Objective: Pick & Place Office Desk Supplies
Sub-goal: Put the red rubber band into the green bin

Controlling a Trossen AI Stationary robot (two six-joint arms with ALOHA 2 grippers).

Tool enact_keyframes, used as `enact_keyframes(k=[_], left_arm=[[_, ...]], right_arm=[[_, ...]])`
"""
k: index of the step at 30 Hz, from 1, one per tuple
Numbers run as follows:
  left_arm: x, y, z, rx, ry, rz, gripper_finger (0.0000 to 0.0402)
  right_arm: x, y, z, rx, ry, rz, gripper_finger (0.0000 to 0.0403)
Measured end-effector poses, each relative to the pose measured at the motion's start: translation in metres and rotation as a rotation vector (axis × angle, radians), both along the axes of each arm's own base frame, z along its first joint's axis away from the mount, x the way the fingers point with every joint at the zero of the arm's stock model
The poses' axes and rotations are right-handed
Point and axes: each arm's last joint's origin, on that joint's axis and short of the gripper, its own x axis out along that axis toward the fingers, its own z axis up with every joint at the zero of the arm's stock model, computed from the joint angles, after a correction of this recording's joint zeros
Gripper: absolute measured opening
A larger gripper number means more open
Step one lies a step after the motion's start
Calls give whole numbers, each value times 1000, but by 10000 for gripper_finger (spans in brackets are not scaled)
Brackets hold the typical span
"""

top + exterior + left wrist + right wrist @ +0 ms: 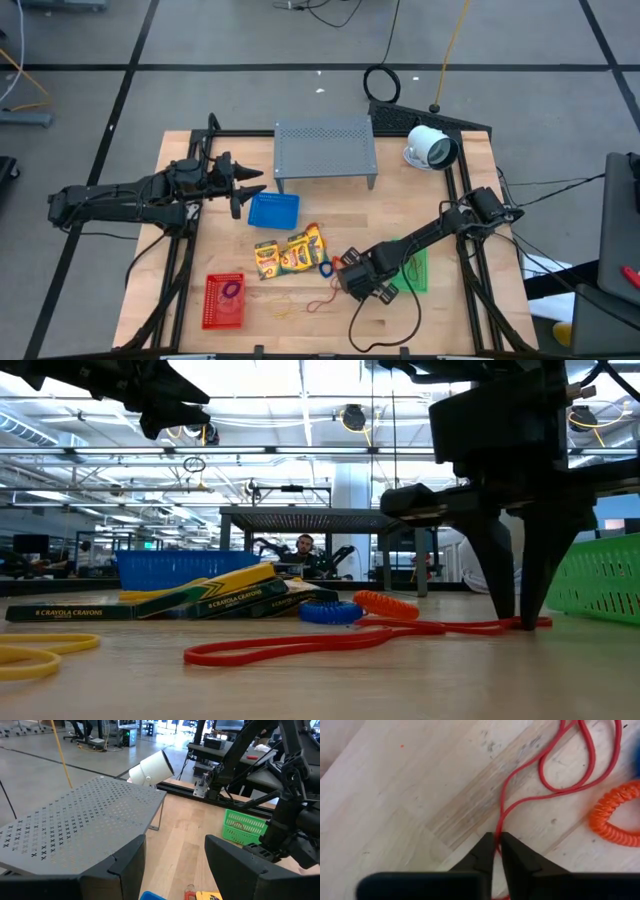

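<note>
1. The wooden bench (190,270) carries everything; a grey perforated metal stand (324,148) sits at its far middle, and a white round camera-like device (432,147) lies just right of it.
2. The left arm waits over the left side of the bench, its left hand (250,188) raised above the surface with the fingers apart and nothing between them, just left of the blue basket (274,209).
3. The right arm reaches in from the right; the right hand (496,851) is down at the bench surface, near the middle front, its two fingers pinched together on the thin red rubber band (555,787).
4. A green basket (417,268) stands on the right, beside the right arm.
5. A red basket (224,301) stands at the near left, with a purple band (232,291) lying inside it.
6. Yellow crayon packs (291,251) lie in the middle, between the blue basket and the right hand.
7. An orange coiled band (615,815) lies just beside the red band's loop, and a blue coiled band (329,612) lies touching it, close to the crayon packs.
8. A yellow band (28,654) lies flat on the near left of the bench.
</note>
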Motion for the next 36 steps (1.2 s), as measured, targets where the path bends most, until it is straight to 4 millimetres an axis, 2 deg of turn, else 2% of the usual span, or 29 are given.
enact_keyframes(k=[7,14,20,26,32,36], left_arm=[[0,0,0,0,0,0,214],[0,0,0,-5,-2,1,214],[0,0,0,-17,-5,3,214],[0,0,0,-29,-8,6,214],[0,0,0,-30,-8,6,214],[0,0,0,-30,-8,6,214]], right_arm=[[1,-1,0,-25,-15,-4,2],[0,-3,15,-61,-89,-67,1],[-3,-5,49,-12,-206,-126,1],[-15,-10,93,78,-325,-194,0],[-38,-16,146,211,-464,-283,0],[-58,-22,171,271,-501,-339,0]])
